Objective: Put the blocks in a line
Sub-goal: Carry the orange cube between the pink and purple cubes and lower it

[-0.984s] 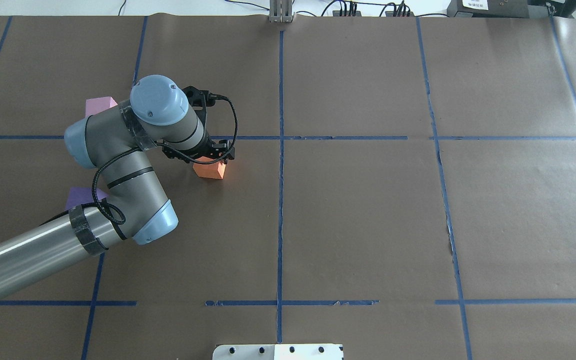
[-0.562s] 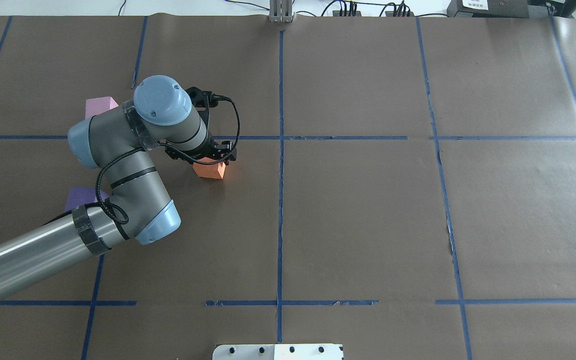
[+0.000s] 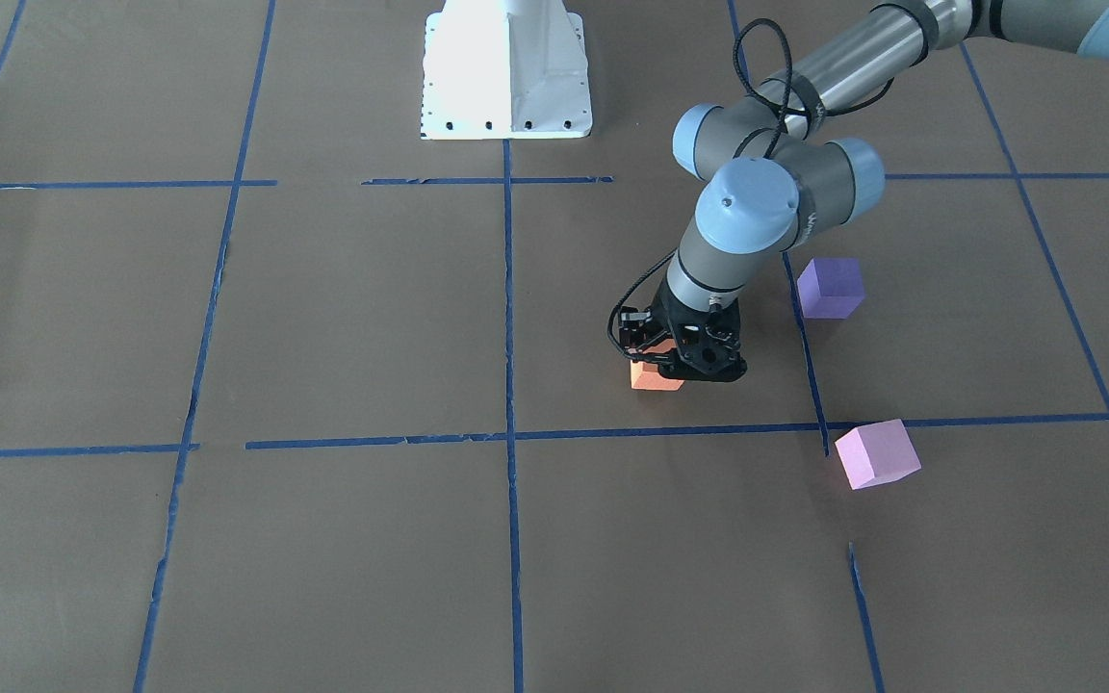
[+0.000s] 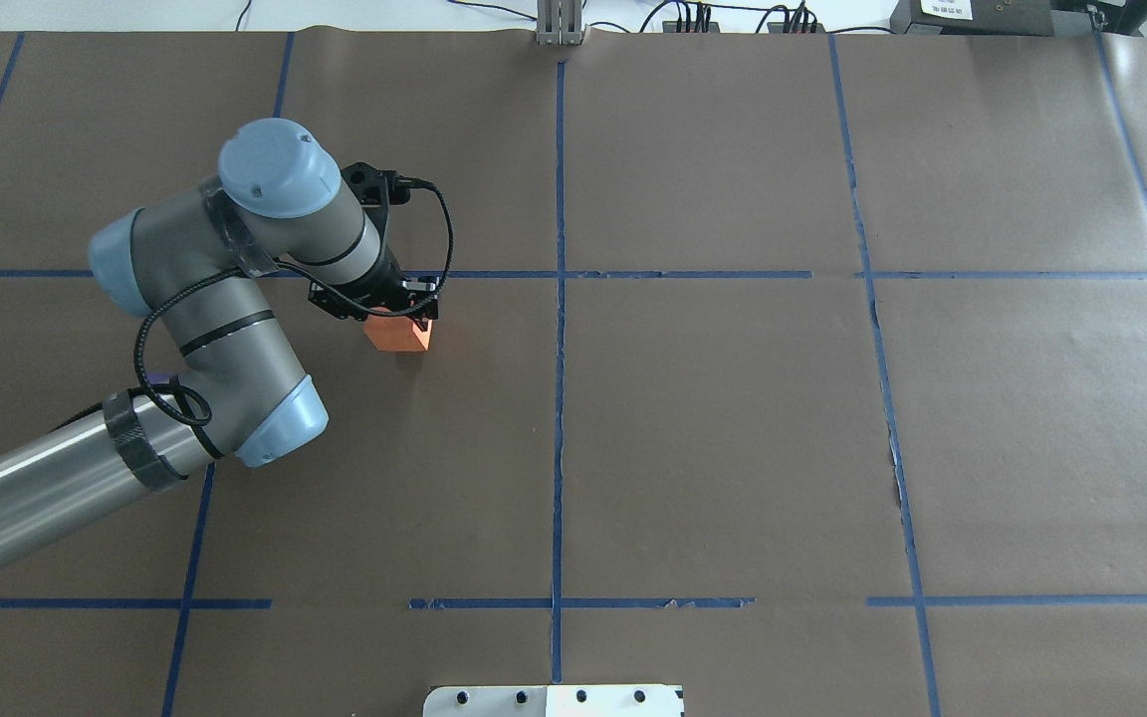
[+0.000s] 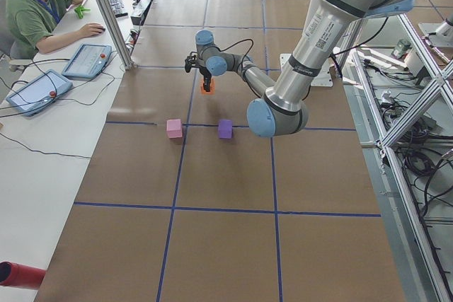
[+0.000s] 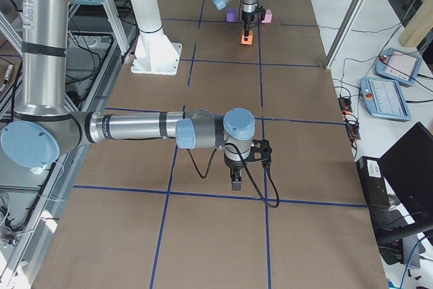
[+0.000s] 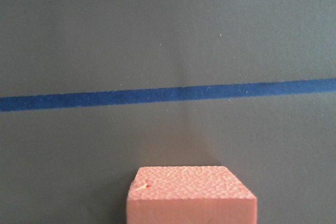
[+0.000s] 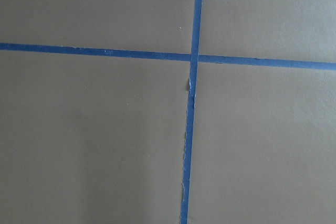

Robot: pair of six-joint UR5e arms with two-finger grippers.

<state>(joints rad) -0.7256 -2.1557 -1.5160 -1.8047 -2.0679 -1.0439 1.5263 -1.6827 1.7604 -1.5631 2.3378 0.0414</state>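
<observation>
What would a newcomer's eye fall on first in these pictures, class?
The bright orange block stands out most, on the robot's left half of the table, with the left tool closed on it. Next come the purple block and the pink block, lying apart from each other beside that arm, and the blue tape lines that grid the surface.

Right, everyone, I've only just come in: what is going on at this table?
The robot's left hand is clamped on the orange block, low over the brown table. The purple block and the pink block sit apart from each other, on the robot's left of the orange one, with nothing touching them. The three do not form a line yet. The right hand hangs over the table far from the blocks; whether it is open cannot be told.
</observation>
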